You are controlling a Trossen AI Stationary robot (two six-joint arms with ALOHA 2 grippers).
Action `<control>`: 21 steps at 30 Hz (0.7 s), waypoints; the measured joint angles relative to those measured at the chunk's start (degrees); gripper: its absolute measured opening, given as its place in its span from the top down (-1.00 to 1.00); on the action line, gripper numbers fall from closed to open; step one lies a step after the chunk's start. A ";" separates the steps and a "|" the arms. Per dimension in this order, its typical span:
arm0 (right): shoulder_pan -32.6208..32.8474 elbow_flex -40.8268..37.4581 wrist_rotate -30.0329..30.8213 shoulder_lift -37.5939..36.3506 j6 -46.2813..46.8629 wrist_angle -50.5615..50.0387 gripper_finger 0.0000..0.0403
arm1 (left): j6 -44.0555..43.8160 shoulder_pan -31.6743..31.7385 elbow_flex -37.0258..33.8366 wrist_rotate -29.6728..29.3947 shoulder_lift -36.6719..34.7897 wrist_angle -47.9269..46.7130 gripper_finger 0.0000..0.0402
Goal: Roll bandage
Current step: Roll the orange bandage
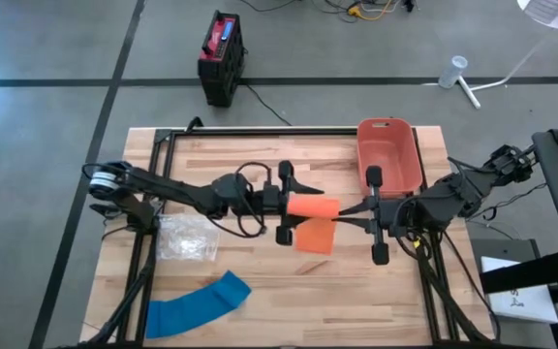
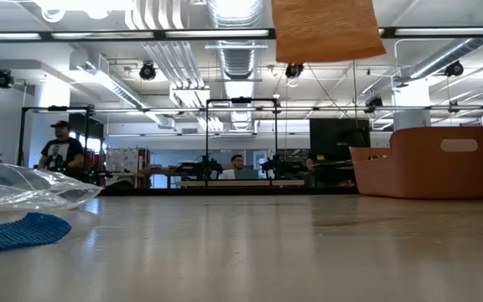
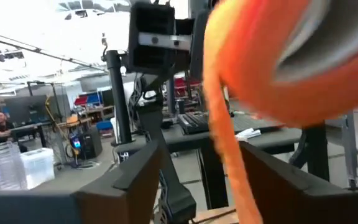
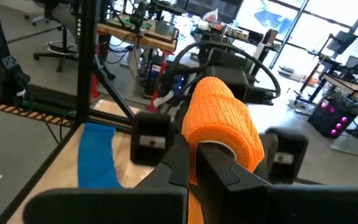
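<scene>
An orange bandage roll [image 1: 313,206] hangs level above the middle of the table, between my two grippers. Its loose tail [image 1: 315,237] hangs down from it; in the low view the tail [image 2: 321,29] ends well above the tabletop. My right gripper [image 1: 354,208] comes in from the table's right and is shut on the roll's right end. My left gripper [image 1: 292,206] is at the roll's left end, open. In the left wrist view the tail [image 3: 224,143] hangs between its two fingers [image 3: 135,180], apart from both. My right gripper holds the roll's right end [image 4: 219,149], where the pale core rim shows, with its shut fingers [image 4: 185,158]. They come in about level from the table's right, along the roll's axis. Whether one finger is inside the core I cannot tell. The roll is lifted clear, tail slack below.
A salmon bin [image 1: 388,153] stands at the far right of the table. A clear plastic bag [image 1: 186,237] lies at the left, and a blue bandage strip [image 1: 197,305] lies flat near the front left. Bare wood shows under the roll and at the front right.
</scene>
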 joint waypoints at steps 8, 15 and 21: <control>0.02 0.00 0.04 -0.36 0.22 -0.82 0.98 | -0.08 0.00 1.83 -0.08 0.97 0.05 0.87; 0.05 0.00 0.03 -0.87 1.11 -1.70 0.98 | 0.06 0.05 0.93 -0.13 -0.92 0.70 0.99; 0.17 0.00 -3.70 -0.92 2.35 -1.58 0.98 | 0.08 0.51 0.65 -2.69 -0.88 0.01 1.00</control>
